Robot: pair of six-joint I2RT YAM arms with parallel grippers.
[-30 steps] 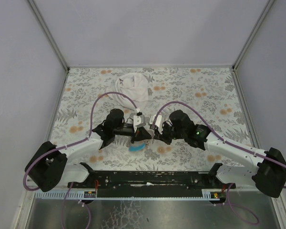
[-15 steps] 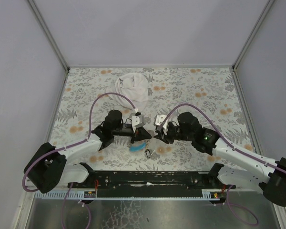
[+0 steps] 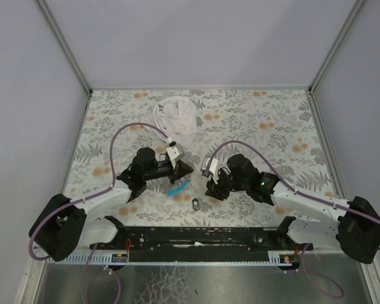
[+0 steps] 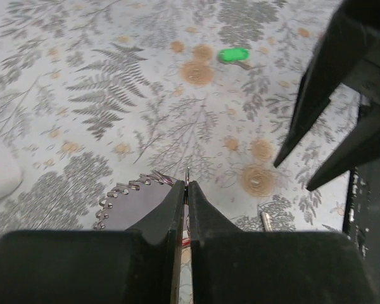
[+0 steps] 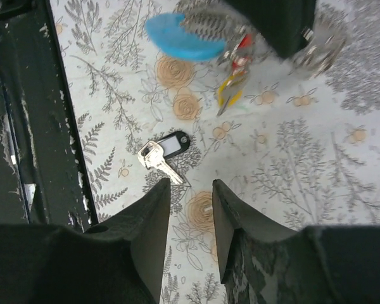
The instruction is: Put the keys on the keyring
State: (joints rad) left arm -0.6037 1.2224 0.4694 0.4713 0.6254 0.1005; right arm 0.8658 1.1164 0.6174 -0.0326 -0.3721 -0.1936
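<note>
At L claw (image 4: 187, 187): clamped shut on thin wire of keyring (image 4: 187, 172), with light-blue piece (image 5: 177, 35) dangling below. Looks to carry red key (image 5: 242, 45) and yellow key (image 5: 230, 90) already. Prob. light, springy, slippery metal; best pinched at ring edge. Further right, on table (image 3: 272, 120): green key (image 4: 233, 55) and dark-headed key (image 5: 163, 150), loose, flat, tiny. Likely to skid, so grab by plastic head. At R claw (image 5: 191, 185): apart, empty, still well above and to the right of dark-headed key. No containers in view; only white cloth (image 3: 176, 117) at back.
</note>
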